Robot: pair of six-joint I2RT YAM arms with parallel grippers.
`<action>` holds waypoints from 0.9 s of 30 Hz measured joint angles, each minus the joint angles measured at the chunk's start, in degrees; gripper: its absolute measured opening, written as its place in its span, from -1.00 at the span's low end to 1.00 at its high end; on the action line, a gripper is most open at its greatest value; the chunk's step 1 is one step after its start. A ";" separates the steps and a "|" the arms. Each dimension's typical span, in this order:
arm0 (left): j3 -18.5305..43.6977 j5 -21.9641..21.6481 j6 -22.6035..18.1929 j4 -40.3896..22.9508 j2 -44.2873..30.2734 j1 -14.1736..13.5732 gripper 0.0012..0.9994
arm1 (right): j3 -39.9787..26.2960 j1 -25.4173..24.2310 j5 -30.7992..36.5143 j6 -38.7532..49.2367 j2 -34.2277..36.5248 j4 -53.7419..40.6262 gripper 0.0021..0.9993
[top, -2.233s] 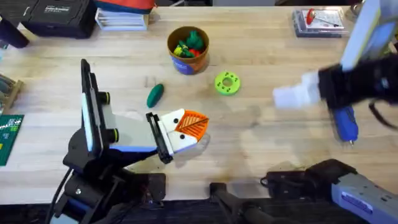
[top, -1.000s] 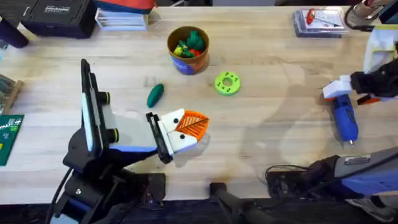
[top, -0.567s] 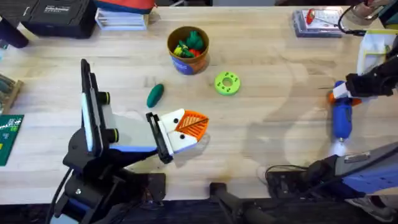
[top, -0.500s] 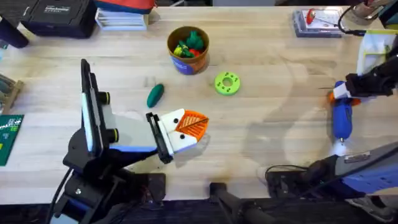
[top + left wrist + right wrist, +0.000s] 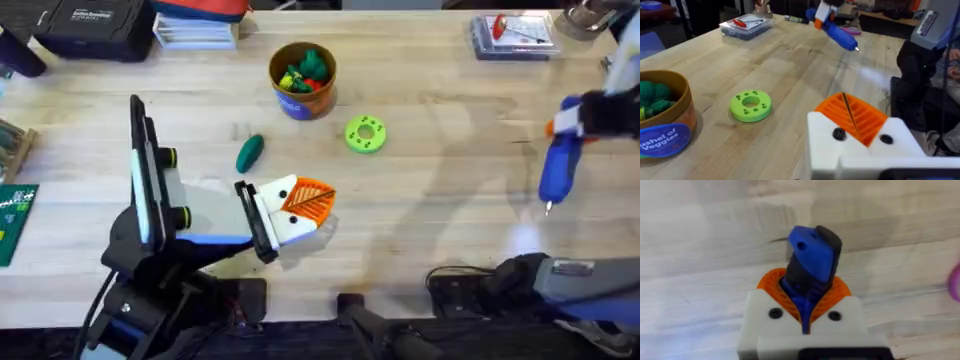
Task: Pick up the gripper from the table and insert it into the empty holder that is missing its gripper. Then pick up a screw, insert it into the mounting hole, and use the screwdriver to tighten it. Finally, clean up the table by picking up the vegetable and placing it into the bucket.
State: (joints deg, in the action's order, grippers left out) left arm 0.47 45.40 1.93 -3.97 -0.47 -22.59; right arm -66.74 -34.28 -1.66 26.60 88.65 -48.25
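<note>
**Two arms, one blue tool up in the air**

One arm, the right gripper (image 5: 805, 312), is clamped tight on the screwdriver (image 5: 556, 172). It holds it up off the desk (image 5: 430, 150) near the right edge, w/ the thin metal tip pointing down and toward the near edge. My guess: it's held like that so the tip can go to a screw next.

Left gripper (image 5: 290, 212) sits low by the near edge, left of the middle. Its orange pad and white part are close together, w/ nothing between them. It looks like it's waiting there, keeping steady for the screw job.

The vegetable (image 5: 249, 153) lies on the desk, just behind the left gripper. It's not in the bucket (image 5: 302, 80) yet. The bucket stands near the far edge & has other toy veggies in it. A green disc (image 5: 365, 134) lies near it.

The desk is pale wood. A clear box w/ red bits (image 5: 510, 35) sits at the far right corner, and a black case (image 5: 92, 28) at the far left.
</note>
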 joint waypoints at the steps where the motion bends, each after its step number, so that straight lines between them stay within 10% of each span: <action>1: 0.00 -0.02 0.00 0.00 0.00 0.00 -0.98 | 0.00 0.37 -0.49 -0.76 -2.41 0.21 -0.95; 11: 0.00 -0.02 0.00 0.00 0.00 0.00 -0.98 | 0.16 6.11 -6.98 -8.17 -23.64 2.06 -0.95; 27: 0.00 -0.02 0.02 0.00 0.00 0.00 -0.98 | 18.89 34.91 -9.20 -23.59 -51.73 27.84 -0.95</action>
State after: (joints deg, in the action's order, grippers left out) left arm 0.47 45.39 1.96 -3.97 -0.47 -22.59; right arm -47.85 0.63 -10.86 3.01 36.93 -20.40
